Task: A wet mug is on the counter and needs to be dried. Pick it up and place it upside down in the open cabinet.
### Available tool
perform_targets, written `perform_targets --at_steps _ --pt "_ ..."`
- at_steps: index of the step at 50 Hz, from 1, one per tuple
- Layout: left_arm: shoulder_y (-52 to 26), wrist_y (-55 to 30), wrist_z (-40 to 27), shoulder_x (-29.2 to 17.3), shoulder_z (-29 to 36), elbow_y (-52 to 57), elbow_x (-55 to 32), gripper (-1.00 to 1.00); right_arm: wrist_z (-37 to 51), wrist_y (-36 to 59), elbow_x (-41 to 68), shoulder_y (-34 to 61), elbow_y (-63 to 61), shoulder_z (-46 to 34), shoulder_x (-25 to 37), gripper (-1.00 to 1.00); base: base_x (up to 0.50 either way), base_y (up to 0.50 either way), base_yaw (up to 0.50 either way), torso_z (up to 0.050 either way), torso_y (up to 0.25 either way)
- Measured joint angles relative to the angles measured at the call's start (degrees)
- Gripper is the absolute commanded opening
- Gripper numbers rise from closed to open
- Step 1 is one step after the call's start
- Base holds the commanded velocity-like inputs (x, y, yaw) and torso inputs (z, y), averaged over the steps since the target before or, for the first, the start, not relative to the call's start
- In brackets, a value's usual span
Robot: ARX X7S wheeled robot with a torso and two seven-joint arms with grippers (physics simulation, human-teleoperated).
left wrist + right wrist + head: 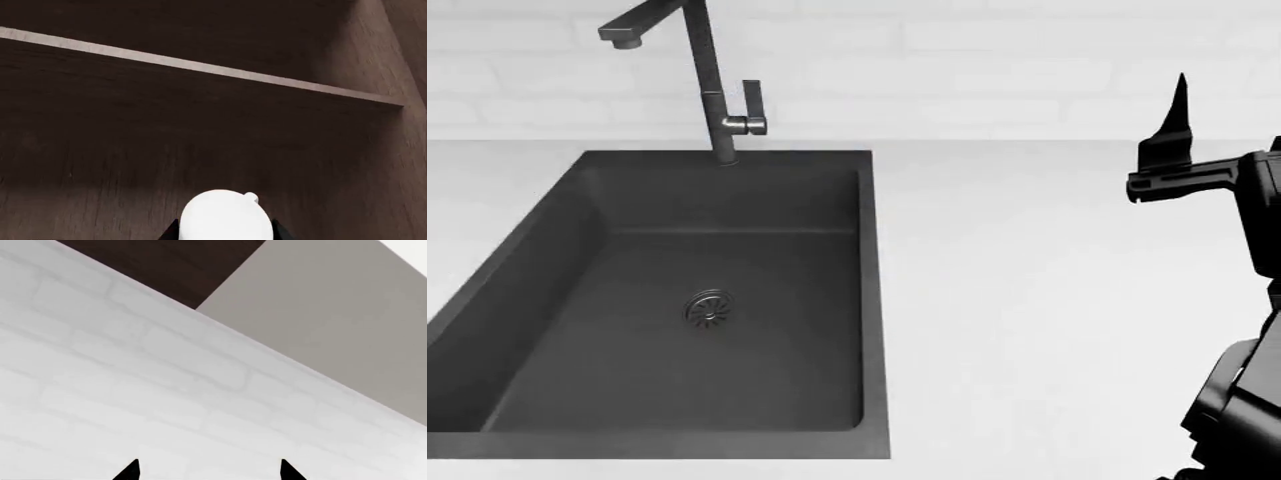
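Observation:
In the left wrist view the mug point(225, 216) shows only as a rounded white shape with a small nub of handle. My left gripper point(227, 232) is shut on it, one dark jaw tip on each side. Mug and gripper are inside the dark wood cabinet point(200, 140), facing its back panel below a shelf point(200, 67). The left arm and the mug are out of the head view. My right gripper point(210, 470) is open with nothing between its tips and faces a white brick wall. In the head view it point(1174, 140) is raised above the counter point(1041, 300) at the right edge.
A dark grey sink point(681, 310) with a grey faucet point(701, 70) is set into the counter's left part. The cabinet's right side wall point(400, 100) stands close to the mug. A grey panel point(333, 315) and dark wood point(173, 265) lie above the brick wall.

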Motion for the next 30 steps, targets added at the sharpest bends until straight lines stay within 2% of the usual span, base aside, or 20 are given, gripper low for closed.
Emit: perform_targets --at_steps 8,14,22,30 --pt "-11.46 15.29 8.11 6.67 7.26 -36.04 16.68 -1.0 0.53 -0.75 0.65 -0.37 0.51 -0.3 0.33 1.0 0.0 0.0 0.0 0.0 0.0" --pt "-15.47 18.07 10.9 10.06 7.59 -55.15 29.5 -1.0 1.06 -1.42 0.93 -0.72 0.91 -0.75 0.53 1.0 0.0 0.0 0.0 0.0 0.0" --pt "-19.04 17.05 14.97 13.41 4.31 -65.55 43.67 -1.0 1.67 -2.26 1.17 -1.22 1.39 -1.33 0.8 1.0 0.0 0.0 0.0 0.0 0.0" --pt "-20.16 16.14 16.75 14.9 0.79 -67.74 50.58 -1.0 2.01 -2.77 1.45 -1.75 1.27 -1.64 1.17 1.0 0.0 0.0 0.0 0.0 0.0"
